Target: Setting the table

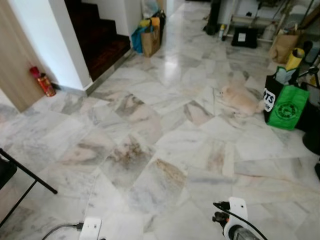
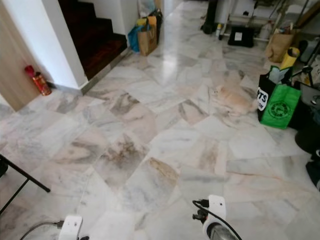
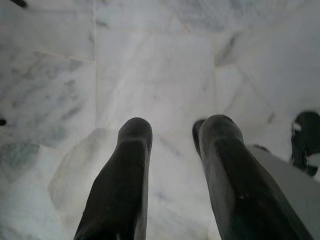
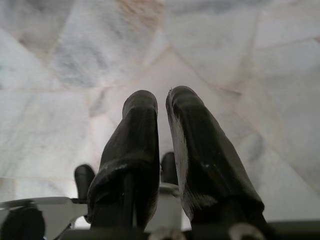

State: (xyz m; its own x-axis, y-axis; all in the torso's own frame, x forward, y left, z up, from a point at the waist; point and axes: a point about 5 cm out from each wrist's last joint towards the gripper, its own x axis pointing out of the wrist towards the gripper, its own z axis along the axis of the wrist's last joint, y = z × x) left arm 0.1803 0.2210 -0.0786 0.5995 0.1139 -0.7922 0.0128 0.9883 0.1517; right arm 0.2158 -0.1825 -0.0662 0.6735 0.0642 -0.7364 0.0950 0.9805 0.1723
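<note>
Both arms hang low over a grey-white marble floor (image 1: 150, 150). Their white wrist housings sit at the bottom of the eye views, the left arm (image 1: 90, 228) and the right arm (image 1: 236, 220) with a black cable. My left gripper (image 3: 172, 130) points down at the tiles, open, with nothing between its black fingers. My right gripper (image 4: 162, 100) also points at the floor, its two fingers almost together and holding nothing.
A cream-coloured dog (image 1: 240, 98) lies on the floor ahead to the right, beside a green bag (image 1: 286, 106) and a black bag. Dark stairs (image 1: 102, 37) rise at the back left behind a white pillar. A red canister (image 1: 44, 82), paper bags (image 1: 150, 40), a black stand leg (image 1: 27, 175).
</note>
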